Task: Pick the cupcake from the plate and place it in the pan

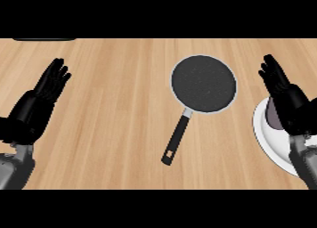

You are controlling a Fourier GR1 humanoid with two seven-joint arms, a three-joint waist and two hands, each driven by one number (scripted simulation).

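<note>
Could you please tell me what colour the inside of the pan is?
Dark speckled grey-black with a pale rim; the pan shows in the head view.

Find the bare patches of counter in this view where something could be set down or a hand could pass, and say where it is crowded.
Bare wood lies between the left hand and the pan, and below the pan's handle. A narrower strip runs between the pan and the right hand. It is crowded at the right edge, where that hand overlaps the white plate and hides most of the cupcake.

Left robot hand [39,100]: open, fingers straight and pointing up and away, grey forearm entering from the lower left corner. Right robot hand [289,100]: open, fingers straight, angled up and slightly left, grey forearm below it at the lower right edge.
</note>
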